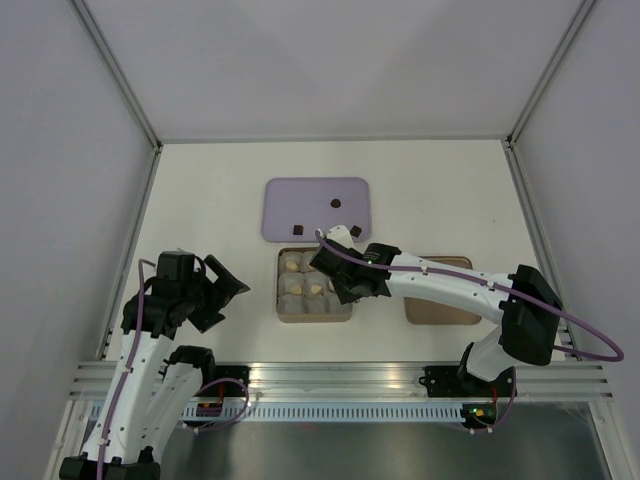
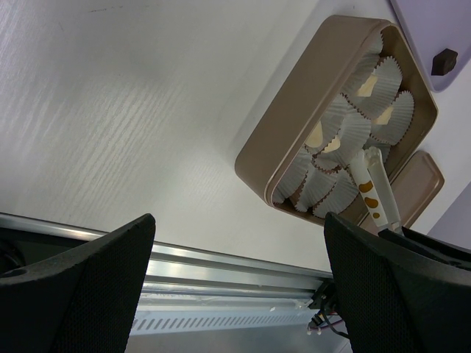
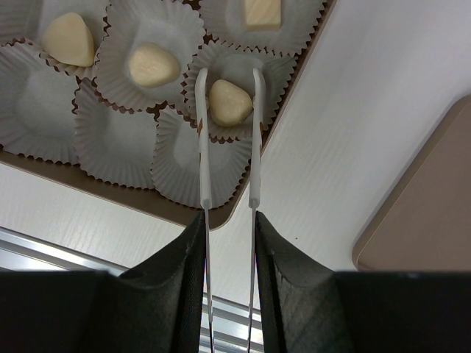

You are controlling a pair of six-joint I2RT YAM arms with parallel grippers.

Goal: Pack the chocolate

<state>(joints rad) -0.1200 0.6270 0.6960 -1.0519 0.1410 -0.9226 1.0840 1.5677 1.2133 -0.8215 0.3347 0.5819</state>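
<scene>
Right claw (image 3: 228,220): black, two fingers, pinching the handle of a pair of tongs (image 3: 201,147). From overhead it sits above the right side of the box.

Tongs: slim and pale, with two blades pointing into the box. The tips stand on either side of one cream chocolate (image 3: 229,101). From the wrist view it is hard to judge whether they press the piece or only flank it.

Left claw (image 2: 239,220): fingers spread wide with nothing between them. It hangs above the bench (image 1: 200,190), left of the box and well apart from it.

Box (image 2: 287,132): tan, with rounded corners, open. It rests on the white bench just in front of the tray and is lined with white crinkled paper cups (image 3: 118,140).

Cream chocolate, packed:
- The flanked piece lies in a cup against the box's right wall.
- Three more show in the right wrist view, each alone in its own cup: a rounded one (image 3: 153,64), a second rounded one (image 3: 68,38) and a squarer one (image 3: 263,11) at the frame's top edge.

Dark chocolates, unpacked: three small brown pieces lie apart from one another on a lavender tray (image 1: 300,195) behind the box. One is toward the tray's middle (image 1: 336,202). The other two are near its front edge, at left (image 1: 298,229) and right (image 1: 355,231).

Lid (image 1: 440,312): tan, lying flat on the bench just right of the box, partly under the right arm.
</scene>
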